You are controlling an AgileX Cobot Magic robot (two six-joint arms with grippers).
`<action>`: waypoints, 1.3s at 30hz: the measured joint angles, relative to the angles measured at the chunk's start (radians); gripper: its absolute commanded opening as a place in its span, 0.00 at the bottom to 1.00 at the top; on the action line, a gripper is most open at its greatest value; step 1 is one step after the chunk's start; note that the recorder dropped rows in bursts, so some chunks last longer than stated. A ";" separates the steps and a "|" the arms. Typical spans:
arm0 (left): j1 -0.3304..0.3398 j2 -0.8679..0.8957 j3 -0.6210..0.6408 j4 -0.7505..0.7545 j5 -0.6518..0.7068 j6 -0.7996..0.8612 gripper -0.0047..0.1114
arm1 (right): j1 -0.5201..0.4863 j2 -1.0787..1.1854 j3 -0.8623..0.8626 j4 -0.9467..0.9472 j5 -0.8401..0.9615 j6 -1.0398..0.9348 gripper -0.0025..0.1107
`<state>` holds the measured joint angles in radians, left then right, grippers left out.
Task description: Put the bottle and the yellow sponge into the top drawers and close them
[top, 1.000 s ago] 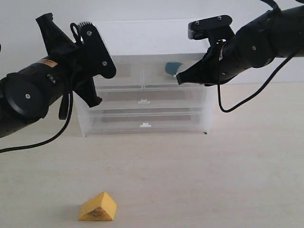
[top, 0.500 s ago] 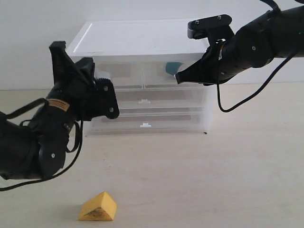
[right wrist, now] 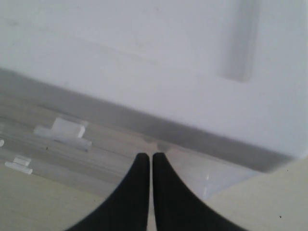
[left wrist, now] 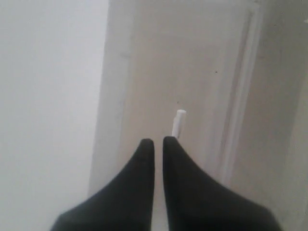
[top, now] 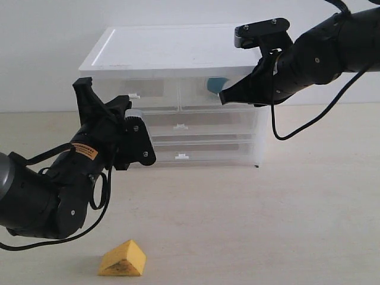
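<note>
Your left fingers (left wrist: 139, 166) are pressed nearly together and empty, up by the handle of the top left drawer. Your right fingers (right wrist: 166, 188) are likewise closed on nothing, with their tips at the top right drawer (top: 199, 90), where the bottle (top: 216, 85) shows its teal label through the front. The yellow sponge (top: 123, 259) lies on the desk (top: 267, 225), well apart.

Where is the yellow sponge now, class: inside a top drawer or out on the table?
Out. The sponge lies on the table, in front of the cabinet, with nothing touching it.
</note>
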<state>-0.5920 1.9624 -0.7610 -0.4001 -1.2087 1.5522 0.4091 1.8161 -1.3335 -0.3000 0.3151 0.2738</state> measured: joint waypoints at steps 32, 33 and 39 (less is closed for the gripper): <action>0.025 0.071 -0.063 0.035 0.017 0.060 0.37 | 0.000 0.000 0.000 0.002 -0.002 -0.010 0.02; 0.025 0.080 -0.065 0.035 0.012 0.062 0.37 | 0.000 0.000 0.000 0.002 -0.002 -0.010 0.02; 0.025 0.112 -0.094 0.035 0.002 0.064 0.37 | 0.000 0.000 0.000 0.002 -0.005 -0.010 0.02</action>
<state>-0.5669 2.0739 -0.8552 -0.3655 -1.2067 1.6159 0.4091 1.8161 -1.3335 -0.2979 0.3099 0.2635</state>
